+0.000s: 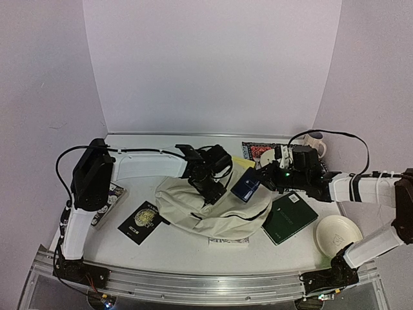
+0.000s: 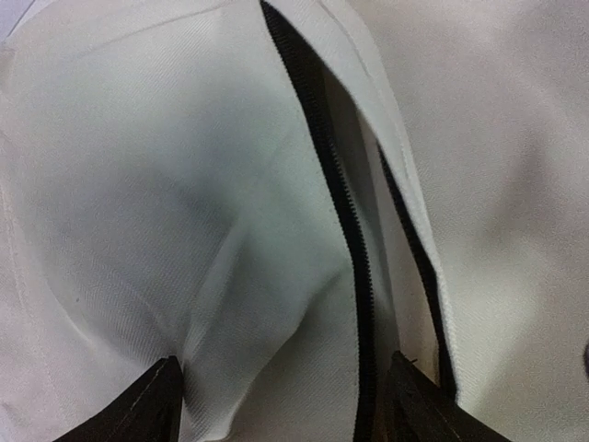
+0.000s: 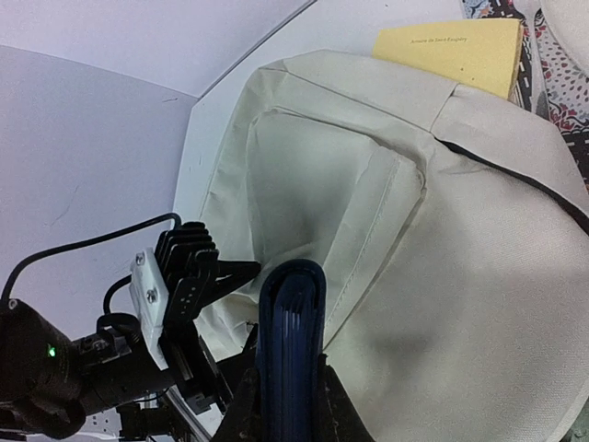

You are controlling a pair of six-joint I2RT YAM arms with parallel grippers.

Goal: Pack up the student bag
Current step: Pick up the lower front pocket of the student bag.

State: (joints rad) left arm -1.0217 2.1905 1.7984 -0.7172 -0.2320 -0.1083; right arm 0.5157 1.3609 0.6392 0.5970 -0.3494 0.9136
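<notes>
The cream student bag [image 1: 213,206] lies in the middle of the table, and its black zipper [image 2: 345,221] is open. My left gripper [image 1: 208,184] is at the bag's upper edge. A bunched fold of the zipper flap [image 2: 258,304] fills the gap between its fingers [image 2: 152,405], and the right finger sits in the opening. My right gripper [image 1: 261,177] is shut on a dark blue booklet [image 3: 293,341] and holds it edge-on just above the opening [image 3: 304,184]. The booklet also shows in the top view [image 1: 245,185].
A green notebook [image 1: 289,217] and a white plate [image 1: 337,234] lie right of the bag. A black booklet with a gold emblem [image 1: 139,224] lies to its left. A yellow book [image 3: 451,51], a patterned item [image 1: 258,152] and a mug [image 1: 314,143] are behind it.
</notes>
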